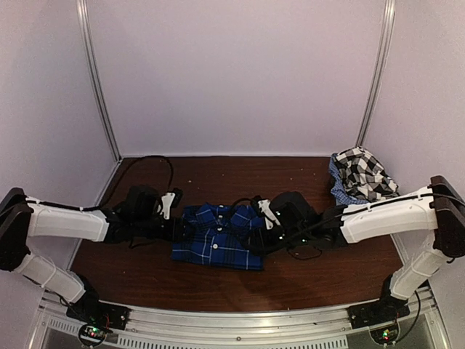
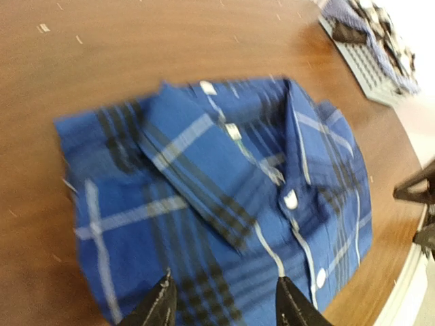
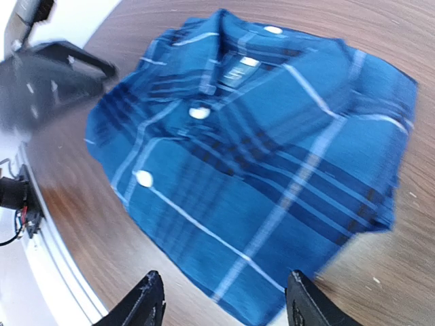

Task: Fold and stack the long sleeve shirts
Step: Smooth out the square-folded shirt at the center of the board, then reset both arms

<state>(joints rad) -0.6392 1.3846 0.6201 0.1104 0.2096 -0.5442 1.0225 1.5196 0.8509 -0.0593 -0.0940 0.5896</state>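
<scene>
Brown wood is the table (image 1: pixel 218 174) beneath me, and both my arms reach in low over it toward the middle.

On the left, my left pincer (image 1: pixel 174 222) sits at the left edge of the blue plaid shirt (image 1: pixel 218 236). From its wrist camera the left pincer (image 2: pixel 224 305) is spread, its two dark fingertips (image 2: pixel 160 305) well apart above the near hem of the blue plaid shirt (image 2: pixel 224 183), with nothing pinched between them.

The shirt lies in the middle of the table as a compact folded rectangle, front up. Its collar (image 2: pixel 204 163) is spread flat and its white buttons (image 2: pixel 291 201) run down the placket.

My right pincer (image 1: pixel 263 234) sits at the shirt's right edge. Its own camera shows the right pincer (image 3: pixel 224 299) spread too, one fingertip (image 3: pixel 146 299) over bare wood and the other just beside the edge of the blue plaid shirt (image 3: pixel 258 149), gripping nothing.

Far right, at the back corner of the table, the checked shirt (image 1: pixel 363 173) lies crumpled in a heap. The left wrist view shows that checked shirt (image 2: pixel 377 27) resting on a pale mesh basket (image 2: pixel 360 61), well apart from the folded one.
</scene>
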